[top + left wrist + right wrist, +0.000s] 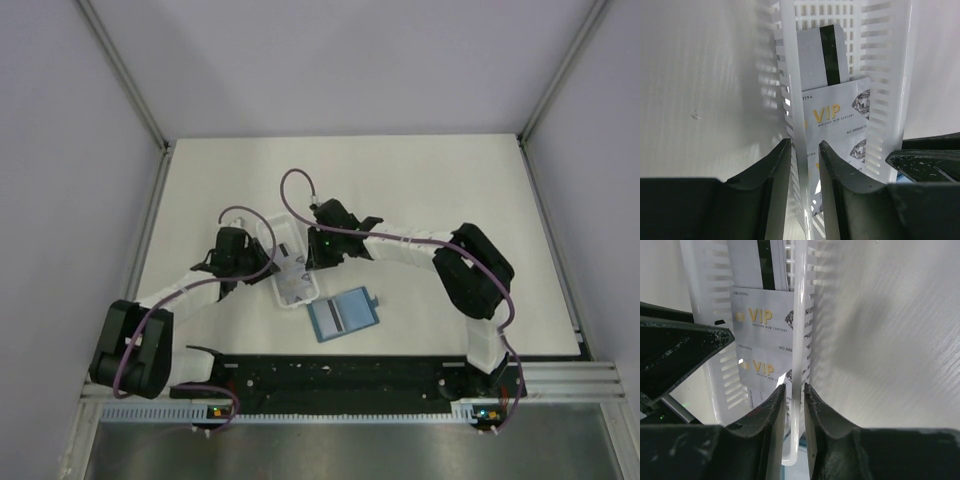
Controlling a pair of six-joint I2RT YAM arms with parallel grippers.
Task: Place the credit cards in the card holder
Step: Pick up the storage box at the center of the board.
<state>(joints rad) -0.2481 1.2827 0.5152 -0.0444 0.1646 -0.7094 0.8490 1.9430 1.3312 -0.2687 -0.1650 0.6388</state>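
Note:
Several credit cards lie in a long white slotted tray [297, 292]: a card with a dark stripe [822, 55] at the far end and pale VIP cards [835, 115] overlapping nearer. They also show in the right wrist view [762, 315]. My left gripper [805, 145] straddles the tray's left wall [790, 90], nearly closed on it, one finger outside and one over the cards. My right gripper [794, 386] is shut on the tray's right wall [801, 315]. The teal card holder [343, 315] lies open and flat just right of the tray's near end, touched by neither gripper.
The two grippers [262, 262] [308, 258] face each other across the narrow tray in mid-table. The right gripper's finger [925, 160] shows close beside the left one. Grey walls enclose the white table [430, 190]; a black rail [340, 375] runs along the near edge.

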